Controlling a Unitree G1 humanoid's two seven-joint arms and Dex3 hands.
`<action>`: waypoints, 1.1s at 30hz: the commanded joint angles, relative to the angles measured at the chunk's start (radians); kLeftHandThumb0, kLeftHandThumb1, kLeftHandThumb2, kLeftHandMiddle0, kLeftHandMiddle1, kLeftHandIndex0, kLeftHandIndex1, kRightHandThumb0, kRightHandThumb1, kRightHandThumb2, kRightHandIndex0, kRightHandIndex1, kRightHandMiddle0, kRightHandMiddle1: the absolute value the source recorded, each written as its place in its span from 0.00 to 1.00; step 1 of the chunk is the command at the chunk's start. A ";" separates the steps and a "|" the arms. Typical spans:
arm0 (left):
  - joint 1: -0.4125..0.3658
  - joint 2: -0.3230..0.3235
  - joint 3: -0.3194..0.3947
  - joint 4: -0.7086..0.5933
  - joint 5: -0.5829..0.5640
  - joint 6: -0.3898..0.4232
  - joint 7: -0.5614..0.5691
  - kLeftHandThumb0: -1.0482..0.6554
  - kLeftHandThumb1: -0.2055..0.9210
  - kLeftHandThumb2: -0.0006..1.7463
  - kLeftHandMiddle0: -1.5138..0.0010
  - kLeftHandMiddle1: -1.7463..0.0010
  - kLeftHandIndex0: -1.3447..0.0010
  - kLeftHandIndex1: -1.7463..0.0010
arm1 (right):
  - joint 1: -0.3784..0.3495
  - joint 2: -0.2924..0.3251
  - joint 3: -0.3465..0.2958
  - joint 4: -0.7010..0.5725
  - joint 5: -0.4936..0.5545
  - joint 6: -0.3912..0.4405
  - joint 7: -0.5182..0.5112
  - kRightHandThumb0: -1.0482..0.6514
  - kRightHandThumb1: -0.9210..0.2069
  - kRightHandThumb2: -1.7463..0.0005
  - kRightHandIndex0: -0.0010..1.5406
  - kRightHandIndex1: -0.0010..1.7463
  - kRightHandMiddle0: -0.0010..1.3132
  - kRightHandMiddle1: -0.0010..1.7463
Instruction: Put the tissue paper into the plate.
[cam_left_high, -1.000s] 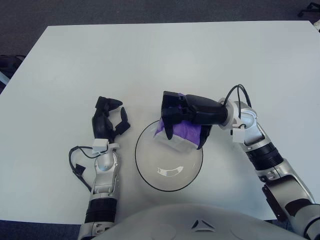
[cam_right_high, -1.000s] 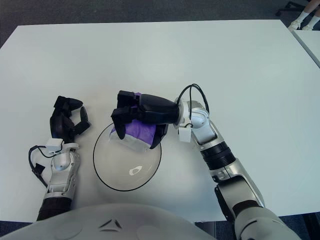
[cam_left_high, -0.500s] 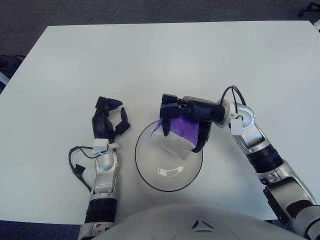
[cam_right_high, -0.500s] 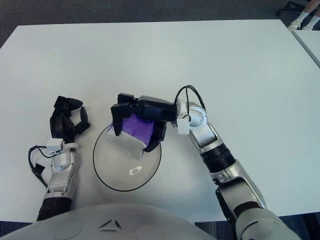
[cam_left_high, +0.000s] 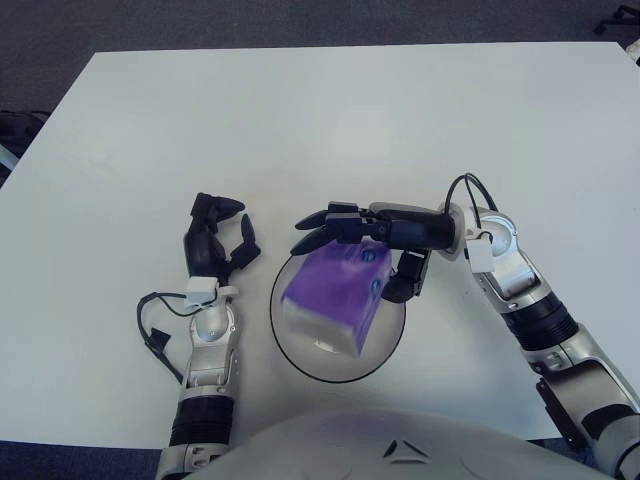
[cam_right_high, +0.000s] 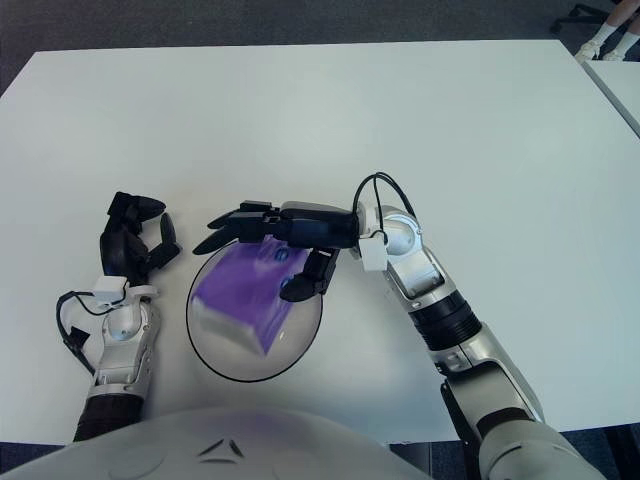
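Fingers of the right hand are now spread wide and straight, dark and glossy, holding nothing; a second ago they were curled around the tissue paper pack at the far rim of the plate. Nearest the camera, the plate is a round, clear, glassy dish with a thin dark edge, sitting on the smooth white table just in front of the robot's pale body shell. The pack lies inside it, a soft purple block with a white end turned toward the near side (it appears slightly smeared, so its exact resting angle is hard to tell). It has left the fingers since the earlier frames and now fills much of the plate's left and middle. To the left of the plate, the left hand shows beside it, black fingers partly curled and gripping nothing, on a silvery forearm with a looping black cable; it matches its earlier pose. Just beyond the pack, the right hand hovers over the plate's far edge, thumb angled down at the right, its wrist joined to a grey and white jointed arm with a black cable arching above. Farther off, the table runs flat and matte to its far edge, with dark carpet past it.
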 joint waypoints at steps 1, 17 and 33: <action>0.069 -0.006 -0.001 0.110 0.025 0.018 0.011 0.37 0.65 0.61 0.53 0.00 0.67 0.00 | -0.008 -0.017 -0.012 -0.023 0.032 0.001 0.036 0.00 0.00 0.45 0.00 0.00 0.00 0.00; 0.063 -0.008 0.001 0.135 0.012 -0.019 0.007 0.37 0.63 0.63 0.51 0.00 0.65 0.00 | -0.045 -0.008 -0.034 0.024 0.087 -0.078 0.143 0.00 0.00 0.52 0.00 0.00 0.00 0.00; 0.079 -0.004 -0.007 0.112 0.019 0.008 0.004 0.37 0.64 0.62 0.55 0.00 0.66 0.00 | 0.095 0.098 -0.143 -0.058 0.059 0.152 -0.173 0.01 0.00 0.44 0.00 0.00 0.00 0.00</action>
